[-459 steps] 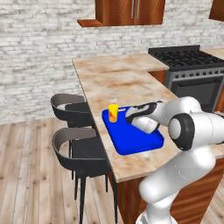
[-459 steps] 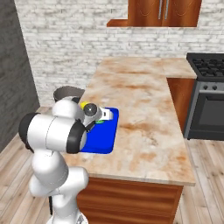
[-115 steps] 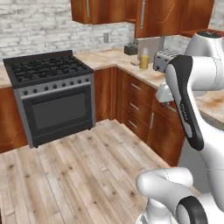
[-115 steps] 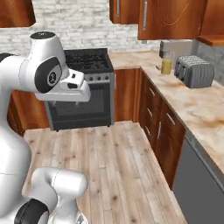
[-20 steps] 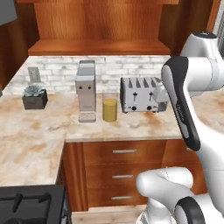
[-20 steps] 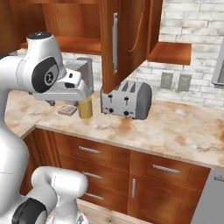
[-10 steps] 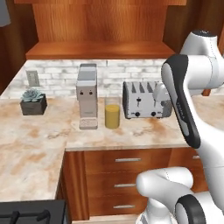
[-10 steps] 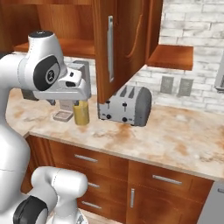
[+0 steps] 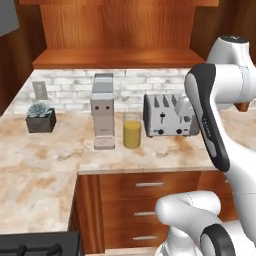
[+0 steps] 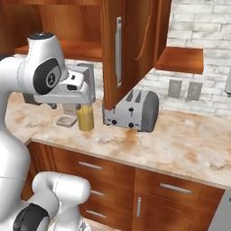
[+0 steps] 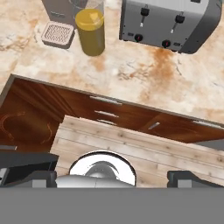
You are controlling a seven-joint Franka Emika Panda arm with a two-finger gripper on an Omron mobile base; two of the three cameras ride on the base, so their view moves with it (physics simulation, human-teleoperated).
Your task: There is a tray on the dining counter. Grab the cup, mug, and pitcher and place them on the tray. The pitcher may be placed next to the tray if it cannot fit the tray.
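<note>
Glass pitcher (image 9: 132, 133) of amber-yellow liquid upright on the marbled worktop (image 9: 45, 165), between a grey coffee machine (image 9: 102, 107) and a silver four-slot toaster (image 9: 167, 115), close to both, touching neither as far as can be told. Just beside the coffee machine's drip grille (image 11: 57, 33). Small potted succulent (image 9: 40, 116) farther left by the brick backsplash. Hand (image 11: 111, 178) raised well above the floor in front of the wooden drawers (image 9: 148, 201), fingers (image 11: 25, 177) spread fully apart, holding nothing, well short of the pitcher. Upper cabinet door (image 10: 118, 49) standing ajar above the toaster.
</note>
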